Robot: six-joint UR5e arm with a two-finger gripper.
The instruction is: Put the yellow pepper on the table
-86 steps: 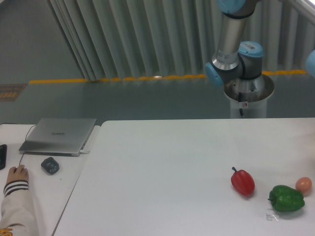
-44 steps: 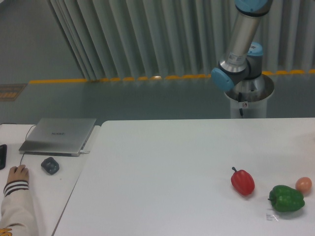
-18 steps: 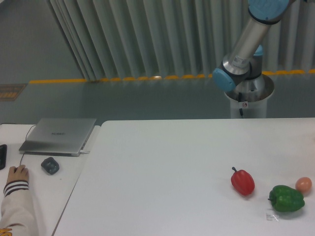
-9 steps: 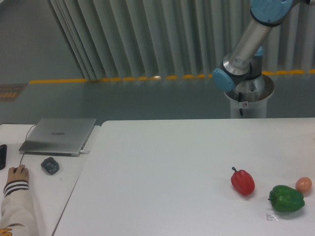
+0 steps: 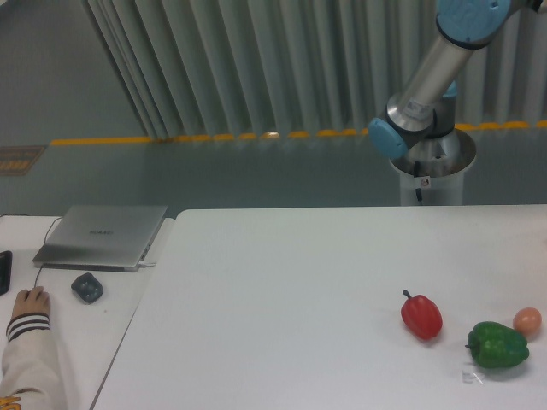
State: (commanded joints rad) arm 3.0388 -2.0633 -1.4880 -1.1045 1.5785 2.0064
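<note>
The yellow pepper does not show in this view. The large white table [image 5: 282, 290] fills the lower middle and right. Only the arm's base and lower links [image 5: 423, 85] show behind the table's far right edge; the arm leans up and to the right out of the top of the frame. The gripper is out of view.
A red pepper [image 5: 421, 315], a green pepper [image 5: 497, 345] and a small orange-pink egg-shaped thing [image 5: 527, 321] lie at the table's front right. On the narrower desk at left sit a grey laptop [image 5: 102, 235], a dark mouse [image 5: 86, 287] and a person's hand and sleeve [image 5: 27, 337].
Over the earlier frames the arm's lower link has swung from near upright to leaning right. In the last half second it has hardly moved. The objects on the table have not moved.
</note>
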